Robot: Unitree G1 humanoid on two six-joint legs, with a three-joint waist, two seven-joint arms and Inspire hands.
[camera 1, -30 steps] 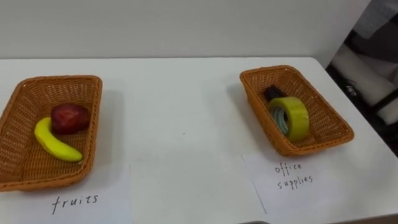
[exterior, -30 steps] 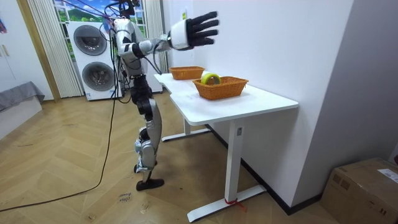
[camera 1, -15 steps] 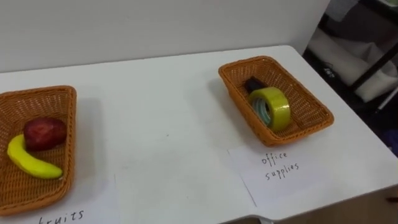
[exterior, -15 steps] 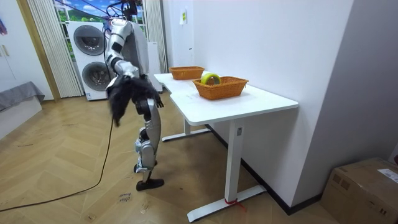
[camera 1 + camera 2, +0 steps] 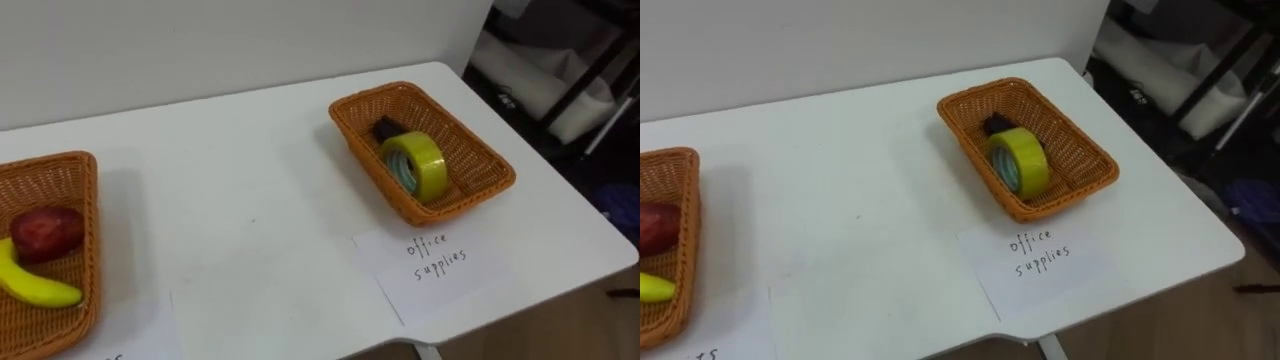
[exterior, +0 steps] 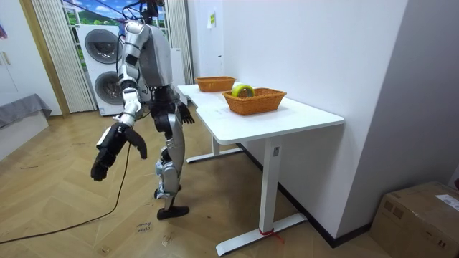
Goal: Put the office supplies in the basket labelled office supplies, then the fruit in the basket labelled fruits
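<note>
1. The yellow tape roll (image 5: pixel 413 165) stands on edge inside the office-supply basket (image 5: pixel 470 160), with a small dark object (image 5: pixel 388 128) just behind it at the far end.
2. A handwritten paper label (image 5: pixel 435 265) lies flat just in front of that basket, on the white table (image 5: pixel 240 190).
3. Well to the left of that basket, the fruit basket (image 5: pixel 50 180) holds a red apple (image 5: pixel 45 232) with a banana (image 5: pixel 35 290) just beside it on the near side.
4. In the room view the robot stands upright at the table's edge. Its right hand (image 6: pixel 111 150) hangs low, well apart from that basket, fingers loose and holding nothing.
5. Its left hand (image 6: pixel 181 113) shows by the table's edge, short of that basket. It is open.
</note>
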